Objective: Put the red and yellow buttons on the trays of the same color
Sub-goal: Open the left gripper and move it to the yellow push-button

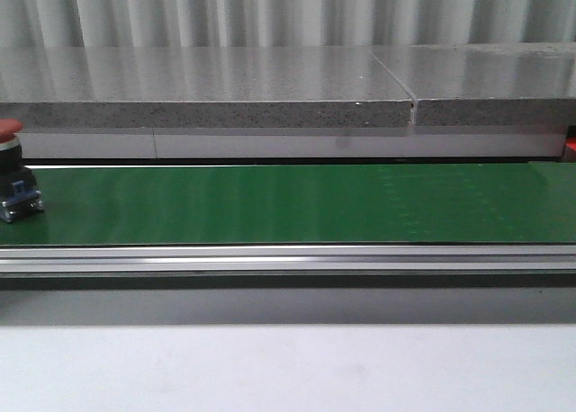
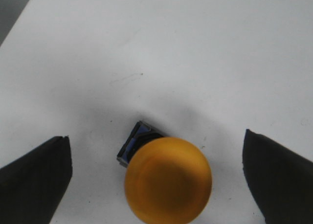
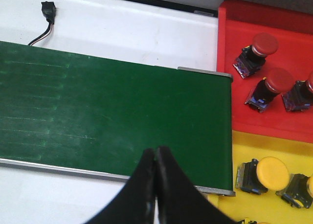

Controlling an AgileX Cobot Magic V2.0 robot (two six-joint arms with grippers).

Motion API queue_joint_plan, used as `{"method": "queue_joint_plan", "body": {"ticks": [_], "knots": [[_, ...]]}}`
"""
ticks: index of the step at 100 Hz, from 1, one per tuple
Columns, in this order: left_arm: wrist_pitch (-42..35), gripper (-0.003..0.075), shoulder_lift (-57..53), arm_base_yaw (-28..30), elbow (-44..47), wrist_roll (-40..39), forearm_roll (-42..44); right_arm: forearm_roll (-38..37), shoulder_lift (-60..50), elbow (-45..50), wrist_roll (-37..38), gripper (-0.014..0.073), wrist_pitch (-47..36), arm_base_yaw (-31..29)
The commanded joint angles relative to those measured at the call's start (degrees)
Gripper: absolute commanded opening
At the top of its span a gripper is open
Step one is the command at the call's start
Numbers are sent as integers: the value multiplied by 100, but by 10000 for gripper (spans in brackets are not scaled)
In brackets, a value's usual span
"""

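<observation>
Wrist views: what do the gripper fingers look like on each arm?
Left gripper: two plain, smooth black fingers, broad, with angular tips. Right gripper: black fingers, smooth, tapering to narrow points. No cables or markings show on either.

Bright, even overhead light; glare washes the white counter [image 2: 146, 48] pale, soft shadow rings the blurred yellow button [image 2: 168, 180], everything slightly soft.

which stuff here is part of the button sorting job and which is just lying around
Part of the job:
- yellow button between the open left fingers
- red button on the green belt
- red tray
- yellow tray

Just lying about:
- small black connector with wires
- grey stone shelf
</observation>
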Motion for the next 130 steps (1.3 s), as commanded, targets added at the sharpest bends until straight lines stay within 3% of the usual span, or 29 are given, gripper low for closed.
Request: {"method": "queue_joint_plan", "body": {"ticks": [1,10,19,47,61,97,130], "knots": [[-227,670,-275,4,-188,-70,-98,-3,-81,-188,-42,-66,-347,0],[-216,640,-275,4,-188,-70,-98,-3,-81,-188,-42,-66,-347,0],[-161,547,-275,4,-188,-70,-98,-3,-81,-188,-42,-66,-347,0],[47,116,-275,4,-188,-70,-98,-3,-81,-188,-42,-66,-347,0],[107,-21,-364,-9,-199,-70,-119,-3,-81,-188,-42,-66,-347,0],[448,-20,-1455,-76,-199,58,-99,-3,-81,-188,-42,-66,-347,0],[988,-20,-2717,-675,22,233,-36,-3,-81,-188,-42,-66,-347,0]]}}
